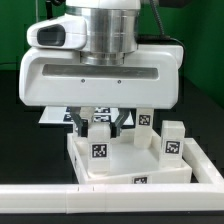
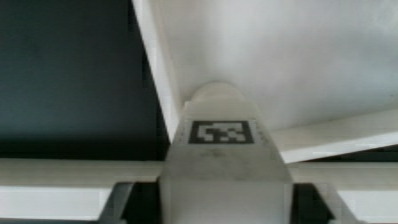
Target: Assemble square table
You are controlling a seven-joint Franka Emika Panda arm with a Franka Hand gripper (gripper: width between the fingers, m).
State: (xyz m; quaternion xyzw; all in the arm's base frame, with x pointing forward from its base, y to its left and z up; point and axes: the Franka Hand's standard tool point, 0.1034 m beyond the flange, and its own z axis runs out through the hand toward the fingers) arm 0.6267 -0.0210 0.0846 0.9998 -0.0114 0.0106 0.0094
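Note:
The white square tabletop (image 1: 125,166) lies in front of the arm, with a tag on its front rim. My gripper (image 1: 107,128) hangs over its front left corner in the exterior view, shut on a short white tagged leg (image 1: 101,126). In the wrist view the leg (image 2: 222,120) sits between the dark fingers (image 2: 139,200), its tag facing the camera, and the tabletop (image 2: 267,55) lies beneath it. A second leg (image 1: 172,142) stands at the tabletop's right side in the exterior view. A third leg (image 1: 146,120) stands behind, beside the gripper.
The long white border bar (image 1: 60,200) runs along the front and turns back along the exterior view's right (image 1: 208,165). A flat white sheet with tags, likely the marker board (image 1: 52,118), lies behind the gripper at the exterior view's left. The table is black.

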